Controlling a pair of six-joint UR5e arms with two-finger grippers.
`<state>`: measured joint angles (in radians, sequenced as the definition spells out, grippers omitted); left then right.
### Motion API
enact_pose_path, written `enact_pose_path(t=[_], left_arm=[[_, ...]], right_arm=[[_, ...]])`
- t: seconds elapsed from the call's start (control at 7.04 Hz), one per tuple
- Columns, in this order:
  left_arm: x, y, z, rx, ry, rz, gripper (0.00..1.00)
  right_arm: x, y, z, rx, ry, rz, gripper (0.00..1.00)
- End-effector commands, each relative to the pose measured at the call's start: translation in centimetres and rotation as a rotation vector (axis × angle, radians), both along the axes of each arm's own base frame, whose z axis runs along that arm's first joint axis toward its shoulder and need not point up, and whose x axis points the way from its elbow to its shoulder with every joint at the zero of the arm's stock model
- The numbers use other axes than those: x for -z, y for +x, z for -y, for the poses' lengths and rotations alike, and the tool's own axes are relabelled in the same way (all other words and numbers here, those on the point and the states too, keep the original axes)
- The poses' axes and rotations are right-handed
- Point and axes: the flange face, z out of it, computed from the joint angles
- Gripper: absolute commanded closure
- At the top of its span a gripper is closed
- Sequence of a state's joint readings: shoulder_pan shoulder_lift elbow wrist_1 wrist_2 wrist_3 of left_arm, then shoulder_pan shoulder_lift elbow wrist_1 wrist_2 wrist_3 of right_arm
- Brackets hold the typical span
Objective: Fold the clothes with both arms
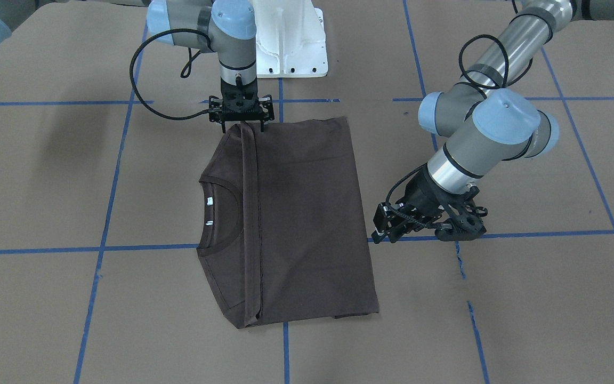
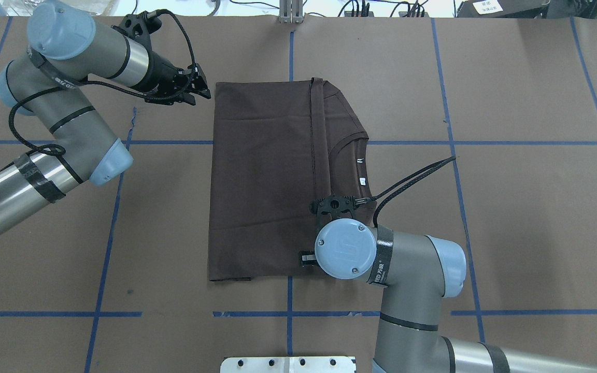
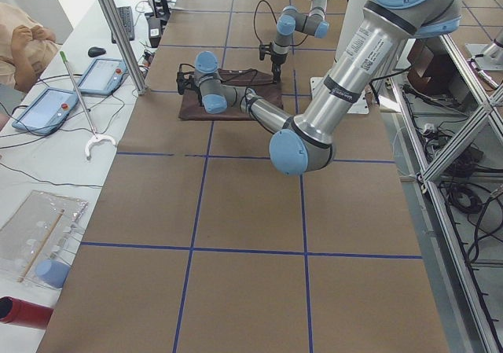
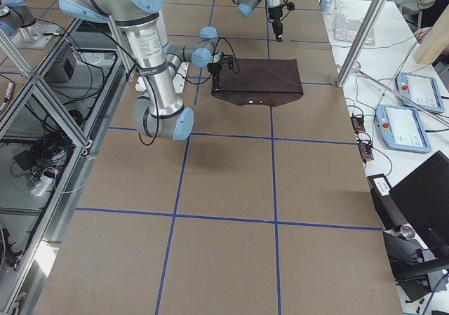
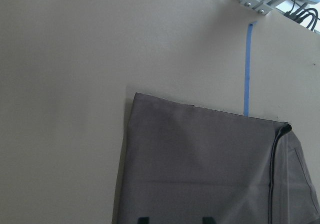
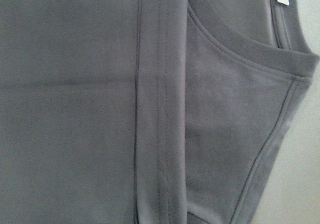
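Brown table (image 1: 525,320), one folded T-shirt (image 1: 307,213), one left hand (image 2: 200,89), one right hand (image 1: 243,127)

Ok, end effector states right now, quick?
Left end effector: open, holding nothing.
Right end effector: looks open, over the T-shirt edge.

The T-shirt (image 1: 307,213) is seen as soft, matt knit cloth, with a ribbed collar (image 6: 240,47) and stitched hems. The worktop (image 1: 525,298) is covered in dull brown paper-like sheet, lined with slightly shiny blue tape (image 1: 142,248). The arm tubes (image 1: 520,37) are done in brushed silver metal, the joint caps (image 1: 504,120) in smooth satin plastic. The left end effector (image 2: 202,87) and right end effector (image 1: 243,127) are finished in matt black plastic, by the looks of it.
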<state>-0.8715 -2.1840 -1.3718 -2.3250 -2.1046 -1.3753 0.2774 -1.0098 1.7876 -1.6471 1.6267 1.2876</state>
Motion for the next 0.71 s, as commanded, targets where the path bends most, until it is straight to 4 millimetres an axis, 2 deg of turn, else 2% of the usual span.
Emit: enact_pose_path(t=[0.0,0.14,0.28,0.43,0.57], left_arm=[[-0.2,-0.2,-0.1,0.001,0.0,0.001,0.53],[-0.1,-0.2,-0.1,0.002,0.0,0.0,0.53],[0.0,-0.2,-0.2,0.0,0.002,-0.003,0.53],[0.3,-0.6,-0.2,0.003,0.006,-0.007,0.54],[0.4,-0.8,-0.1,0.006,0.008,-0.008,0.54]], right_arm=[[-0.8,-0.2,-0.5,0.036,0.01,-0.034,0.0],[-2.0,0.2,-0.2,0.073,0.035,-0.061,0.0],[-2.8,1.7,0.9,0.088,0.052,-0.071,0.0],[-4.9,4.1,1.2,0.117,0.071,-0.099,0.0],[-7.7,8.8,0.7,0.156,0.102,-0.124,0.0]])
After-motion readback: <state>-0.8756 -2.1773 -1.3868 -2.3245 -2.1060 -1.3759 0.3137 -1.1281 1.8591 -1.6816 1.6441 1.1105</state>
